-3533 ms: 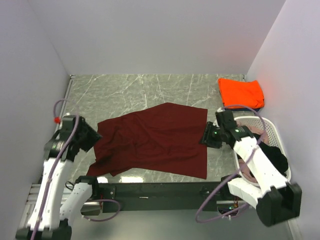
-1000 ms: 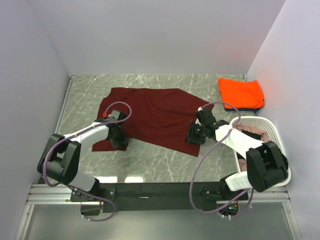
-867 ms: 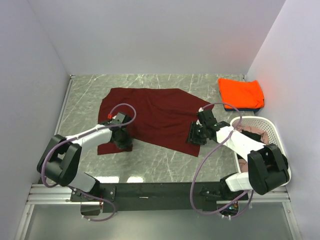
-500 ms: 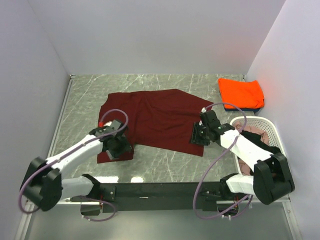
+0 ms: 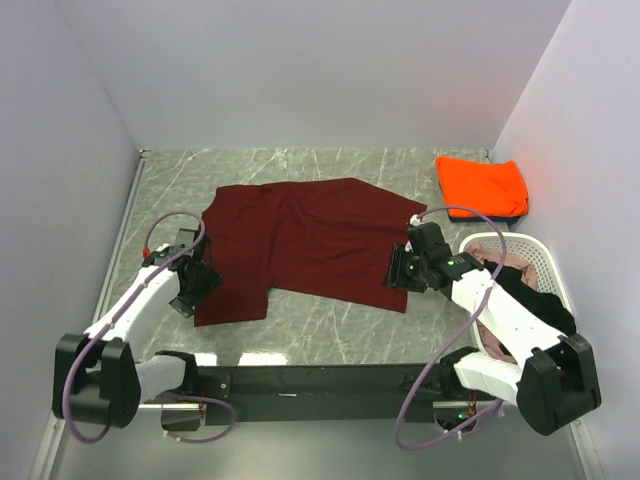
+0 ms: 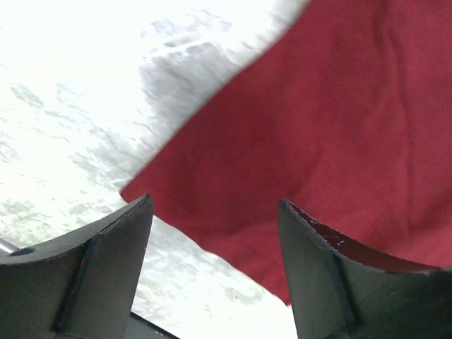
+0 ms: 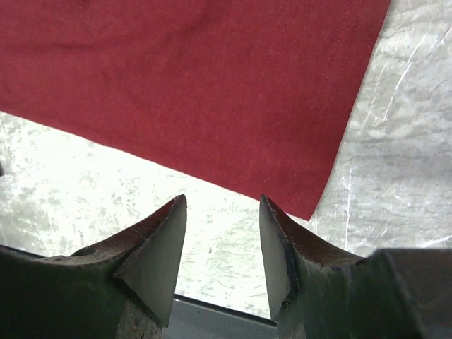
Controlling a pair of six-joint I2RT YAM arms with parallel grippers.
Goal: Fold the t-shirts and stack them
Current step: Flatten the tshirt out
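Note:
The dark maroon t-shirt (image 5: 300, 240) lies spread flat on the marble table. My left gripper (image 5: 197, 283) is open and empty at the shirt's left edge; the left wrist view shows the maroon cloth (image 6: 318, 127) just past the fingers. My right gripper (image 5: 398, 272) is open and empty over the shirt's right near corner (image 7: 311, 205). A folded bright orange t-shirt (image 5: 482, 186) lies at the back right on a dark blue one, of which only an edge (image 5: 516, 214) shows. Black cloth (image 5: 545, 305) and pale pink cloth (image 5: 505, 262) lie in the basket.
The white perforated basket (image 5: 534, 250) stands at the right edge beside my right arm. Walls close in the table at the left, back and right. The black rail (image 5: 320, 378) runs along the near edge.
The right gripper barely moved. The left gripper let go of the shirt's left part, which now lies flat, and moved left. The shirt is spread flatter than a second ago.

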